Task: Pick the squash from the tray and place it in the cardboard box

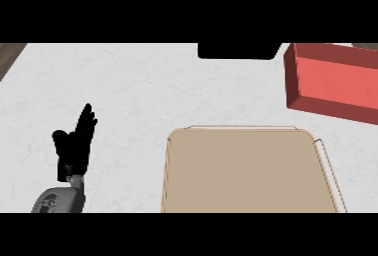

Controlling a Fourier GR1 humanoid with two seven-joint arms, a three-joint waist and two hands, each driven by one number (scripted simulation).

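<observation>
The left robot hand (74, 145) stands well to the left of the tan tray (247, 172), fingers straight and pointing up, resting with nothing in it. The white worktop (148, 85) lies bare between them. The tray, taken here as the landmark, fills the lower middle; its flat tan surface shows nothing on it. No squash appears on the tray or anywhere else in view, so I cannot say where it is. Beyond the tray's far edge, at the top of the view, sits a dark block (238, 50) that I cannot identify. Up and to the right of the tray stands a red open box (332, 82), apart from it; it looks like the target box, though it is red rather than cardboard brown. The right robot hand does not show at all.

A squash would likely be stiff, smooth-skinned and fairly heavy, prone to rolling; wrapping the fingers around its narrower part seems the safest hold.
</observation>
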